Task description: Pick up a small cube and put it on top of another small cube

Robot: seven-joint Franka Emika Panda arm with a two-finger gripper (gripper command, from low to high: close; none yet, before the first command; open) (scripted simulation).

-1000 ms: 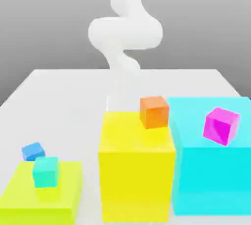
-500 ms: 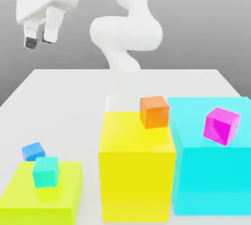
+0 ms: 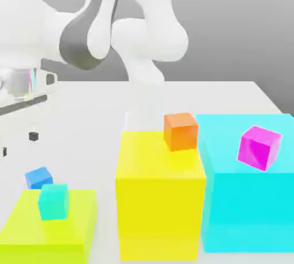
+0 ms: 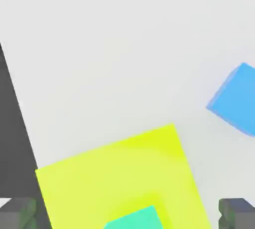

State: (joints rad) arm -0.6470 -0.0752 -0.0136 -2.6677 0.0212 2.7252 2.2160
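White arm [image 3: 86,21] sweeps over the table [image 3: 86,107]; gripper [image 3: 17,145] spread wide, holding nothing, high and off to one side of the blue cube [image 3: 38,177], which sits on the table just behind the flat lime block [image 3: 51,228] carrying the teal cube [image 3: 54,201].

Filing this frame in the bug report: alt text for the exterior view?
White robot arm reaches over a white table at the view's left, high and off to one side of a small bright-blue cube beside a small teal cube on a low lime block.

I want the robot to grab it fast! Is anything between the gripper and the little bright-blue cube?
Nothing visible: the open gripper hangs high and off to one side of the small bright-blue cube, which sits alone on the white table.
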